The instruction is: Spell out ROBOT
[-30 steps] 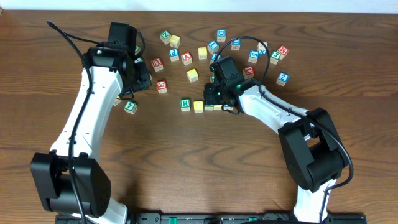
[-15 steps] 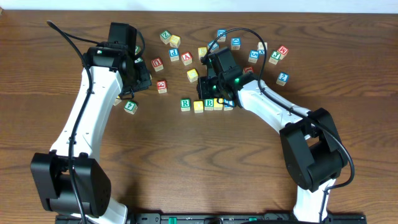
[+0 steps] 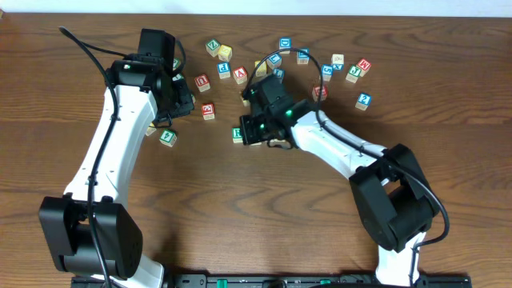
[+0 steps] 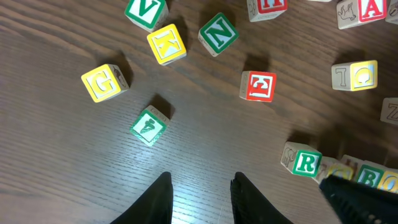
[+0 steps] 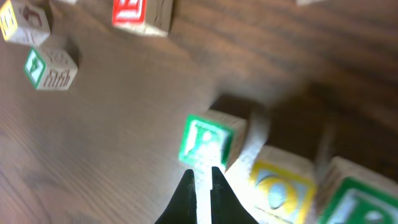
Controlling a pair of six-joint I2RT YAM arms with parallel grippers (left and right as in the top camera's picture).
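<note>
Over the wooden surface (image 3: 264, 216) my left tool (image 4: 200, 186) stands open, empty. My right tool (image 5: 200, 179) is pinched nearly closed, holding nothing, its tips just before the green R block (image 5: 208, 142) — first in a row, a yellow block (image 5: 280, 186) beside it.

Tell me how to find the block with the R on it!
Start at the middle of the brown table, where the right pincer points at a short row of blocks. The R block sits at the end of that row nearest the left arm, beside a yellow block. It alone shows a green R in a green frame.
</note>
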